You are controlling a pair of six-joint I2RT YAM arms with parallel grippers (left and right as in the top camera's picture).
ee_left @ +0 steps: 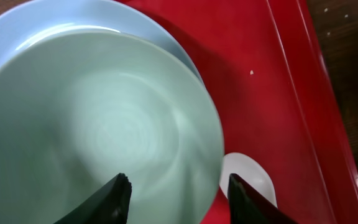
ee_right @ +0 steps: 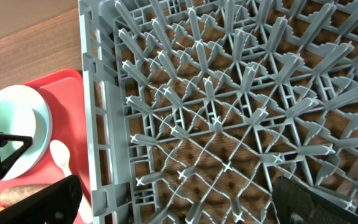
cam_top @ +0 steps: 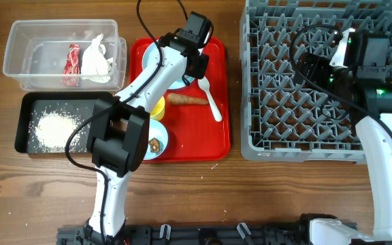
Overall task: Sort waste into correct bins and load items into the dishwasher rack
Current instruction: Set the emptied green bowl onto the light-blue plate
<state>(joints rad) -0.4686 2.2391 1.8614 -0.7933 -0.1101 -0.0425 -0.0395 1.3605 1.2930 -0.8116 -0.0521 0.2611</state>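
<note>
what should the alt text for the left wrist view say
The left gripper, open, hangs over a pale green bowl, one finger above the bowl's inside and the other outside its rim. The bowl sits on a light blue plate on a red tray, with part of a white spoon beside it.

I'm working with two matching arms. The left arm (cam_top: 145,76) and the right arm (cam_top: 386,170) both have white tubular links joined by bulky black joint housings. Thin black cables (cam_top: 139,15) loop off the left wrist. What looks like a small green light (cam_top: 380,90) glows on the right arm's black wrist block. The fingers (ee_left: 114,199) are matte black wedges.
</note>
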